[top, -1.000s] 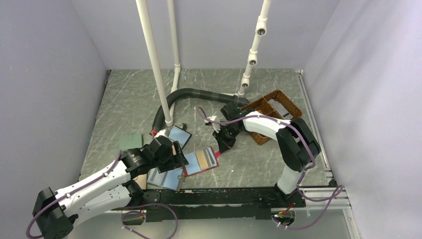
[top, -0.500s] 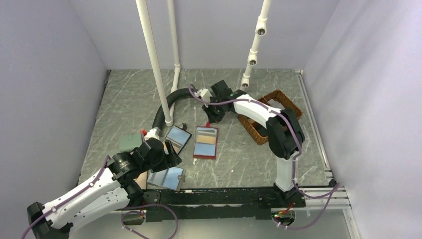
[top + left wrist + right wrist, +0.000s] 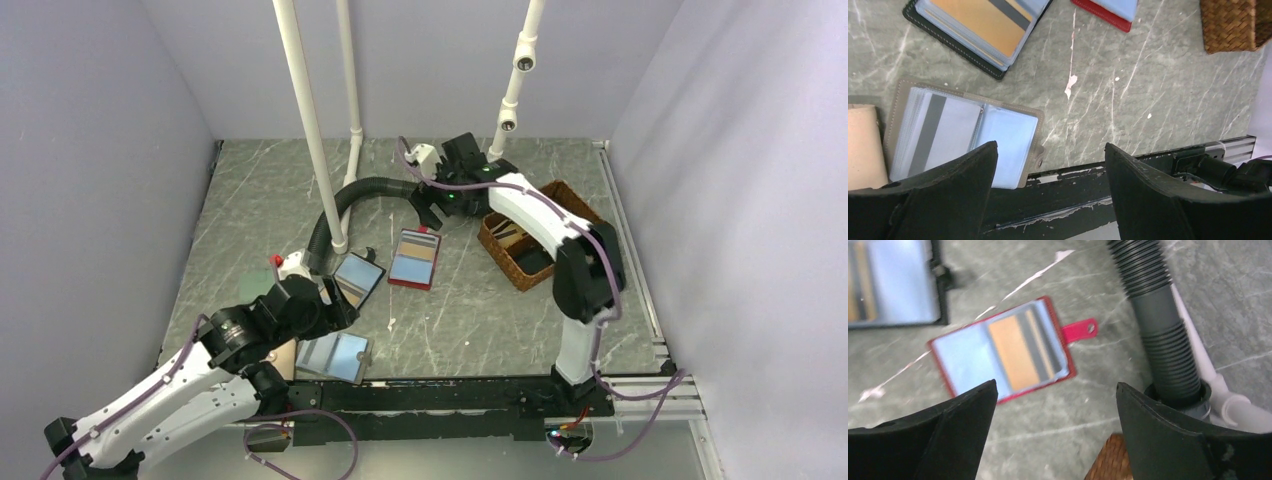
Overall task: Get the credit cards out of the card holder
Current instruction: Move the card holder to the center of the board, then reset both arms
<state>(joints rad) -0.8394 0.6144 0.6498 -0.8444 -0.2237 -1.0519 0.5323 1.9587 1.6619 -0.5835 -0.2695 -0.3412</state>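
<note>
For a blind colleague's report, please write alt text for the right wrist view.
An open red card holder lies flat on the grey table, a tan card showing in its sleeve, below the open right gripper. A black ribbed hose lies at right.

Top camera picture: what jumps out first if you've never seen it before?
The bright red card holder lies open in the middle of the table, showing blue and tan panels, with the right gripper open above it. Behind it curls a black ribbed hose. Nearer the left gripper, also open, lie a black-rimmed case and a grey folding wallet.
</note>
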